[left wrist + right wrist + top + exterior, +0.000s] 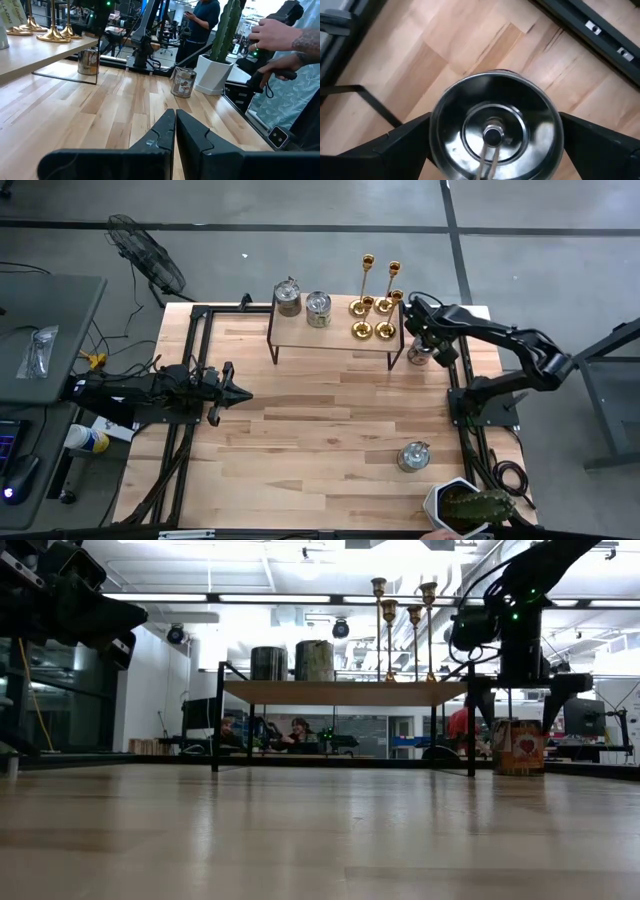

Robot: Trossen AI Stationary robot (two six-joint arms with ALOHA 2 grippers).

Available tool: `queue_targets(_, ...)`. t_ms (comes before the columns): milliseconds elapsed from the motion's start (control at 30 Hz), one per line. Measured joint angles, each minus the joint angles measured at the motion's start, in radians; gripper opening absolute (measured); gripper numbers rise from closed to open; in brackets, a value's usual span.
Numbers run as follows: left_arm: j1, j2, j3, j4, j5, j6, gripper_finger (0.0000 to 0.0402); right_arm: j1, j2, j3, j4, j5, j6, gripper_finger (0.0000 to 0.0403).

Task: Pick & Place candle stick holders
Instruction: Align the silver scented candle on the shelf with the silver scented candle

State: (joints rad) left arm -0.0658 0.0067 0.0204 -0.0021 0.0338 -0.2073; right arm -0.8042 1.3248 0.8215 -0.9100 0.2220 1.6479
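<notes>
The right pincer (pixel 420 352) hangs beside the right-hand legs of the low wooden shelf (pixel 300 335) at the back of the pale wooden bench (pixel 300 450), its fingers spread wide to either side of a squat silver-grey lidded metal jar (pixel 492 132) that fills the right wrist view; whether they touch the jar I cannot tell. That is the chief hazard: the task's things are the four slender shiny brass candle stick holders (pixel 375 305), which stand upright in a close cluster on the shelf's right end, just above and beside this pincer (not between its fingers). If the fingers come together here, they would likely take up the jar instead. Rising from this spot could also catch the shelf edge or its leg, and the tall, narrow-stemmed holders would probably topple, since they stand almost touching. The left pincer (pixel 175 135) waits clenched on nothing, high over the bench's left side. By count: four brass holders, four grey jars (two on the shelf, one under the right pincer, one near the front right), and one potted cactus (pixel 470 505) at the front right corner.
</notes>
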Motion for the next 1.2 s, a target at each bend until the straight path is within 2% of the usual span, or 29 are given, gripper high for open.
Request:
queue_targets(200, 0.000, 0.000, 0.000, 0.000, 0.000, 0.000, 0.0012, -0.011, 0.024, 0.000, -0.005, -0.021, -0.002, 0.0397)
queue_targets(533, 0.000, 0.000, 0.000, 0.000, 0.000, 0.000, 0.0012, -0.017, 0.022, 0.000, -0.015, -0.019, -0.024, 0.0352)
queue_targets(867, 0.000, 0.000, 0.000, 0.000, 0.000, 0.000, 0.0012, -0.010, 0.020, 0.002, -0.033, -0.072, -0.084, 0.0348)
queue_targets(1200, 0.000, 0.000, 0.000, 0.000, 0.000, 0.000, 0.0012, 0.041, -0.067, -0.002, -0.170, -0.094, -0.094, 0.0348)
